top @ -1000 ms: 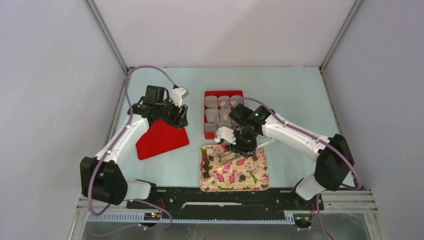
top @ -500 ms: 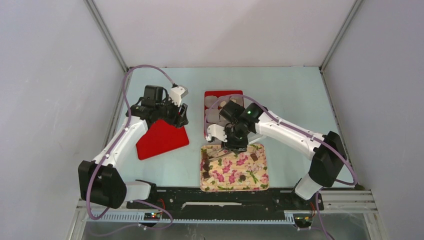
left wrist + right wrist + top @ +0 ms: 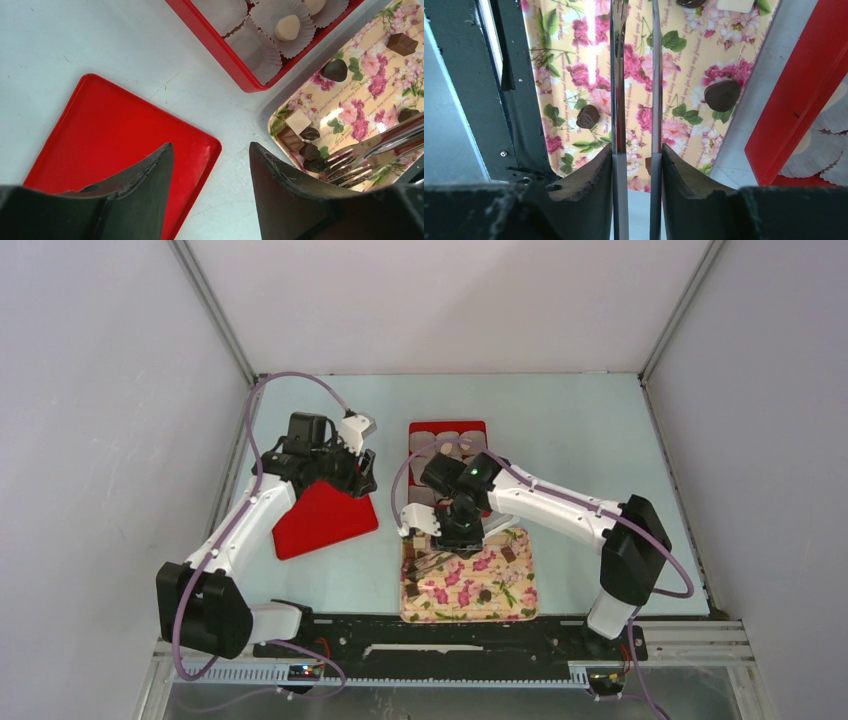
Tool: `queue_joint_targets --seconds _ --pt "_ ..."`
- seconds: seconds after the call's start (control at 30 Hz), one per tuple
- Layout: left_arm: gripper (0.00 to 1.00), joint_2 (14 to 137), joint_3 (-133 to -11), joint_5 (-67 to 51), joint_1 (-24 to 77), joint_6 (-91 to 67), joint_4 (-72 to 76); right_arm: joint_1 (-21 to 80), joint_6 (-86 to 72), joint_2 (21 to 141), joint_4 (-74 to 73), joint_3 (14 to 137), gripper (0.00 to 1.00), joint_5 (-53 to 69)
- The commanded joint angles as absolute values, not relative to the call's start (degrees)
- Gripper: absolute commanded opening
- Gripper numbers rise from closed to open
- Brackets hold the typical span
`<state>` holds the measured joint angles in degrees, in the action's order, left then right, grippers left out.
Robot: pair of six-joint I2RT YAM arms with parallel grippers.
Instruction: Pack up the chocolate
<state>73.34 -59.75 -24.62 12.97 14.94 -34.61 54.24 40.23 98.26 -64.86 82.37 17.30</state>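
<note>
Fingers of the right gripper [image 3: 636, 147] are clamped on steel tongs [image 3: 616, 75], whose arms run straight out over the floral tray [image 3: 559, 60]. Most of the chocolate [image 3: 302, 145] clusters at the tray's left edge, just beside the tong tips. Other pieces are scattered across the tray, and a cream one sits in the red box [image 3: 220, 55]. No piece shows a clear long axis. Fingers of the left gripper [image 3: 210, 150] stand apart, empty, above the red lid [image 3: 100, 135].

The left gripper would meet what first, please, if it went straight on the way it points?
Probably the red lid at its corner, or the table just beside; depth is unclear.
</note>
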Motion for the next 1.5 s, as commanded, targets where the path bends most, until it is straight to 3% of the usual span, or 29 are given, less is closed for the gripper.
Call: queue_joint_targets --seconds 0.0,0.6,1.0,1.47 --pt "0.63 71.7 -58.6 -26.6 12.7 14.2 -33.4 55.0 39.2 99.1 -65.3 85.4 0.39 14.7" --pt "0.63 71.9 -58.0 -28.4 12.7 15.6 -34.1 57.9 40.3 99.5 -68.7 84.5 0.43 14.2" --pt "0.62 71.5 -57.9 -28.9 12.7 15.9 -34.2 59.2 37.2 103.1 -66.9 87.0 0.43 6.4" --pt "0.62 72.2 -57.8 -29.3 12.7 16.1 -34.2 56.7 41.1 94.2 -71.3 90.1 0.26 15.6"
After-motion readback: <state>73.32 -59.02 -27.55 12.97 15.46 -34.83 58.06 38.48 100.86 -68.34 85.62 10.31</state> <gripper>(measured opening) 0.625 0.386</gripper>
